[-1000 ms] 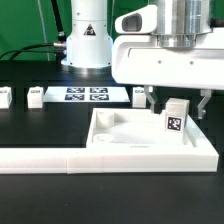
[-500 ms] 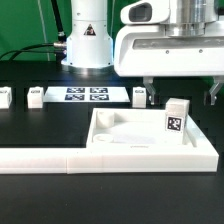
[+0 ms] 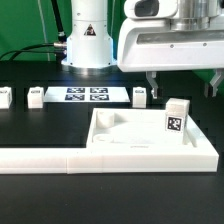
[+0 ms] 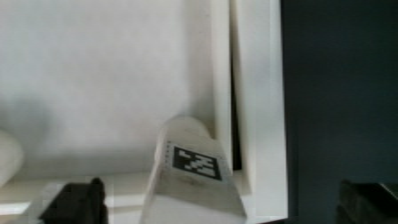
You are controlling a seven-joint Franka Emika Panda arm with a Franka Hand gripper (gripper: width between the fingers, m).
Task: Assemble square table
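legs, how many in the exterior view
4. The upright leg stands in the tabletop; edge leg and second leg sit on the exterior view's left of the marker board, fourth leg on its right.

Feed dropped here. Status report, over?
Gripper open, hovering above leg. Leg upright in tabletop corner. Nothing between them.
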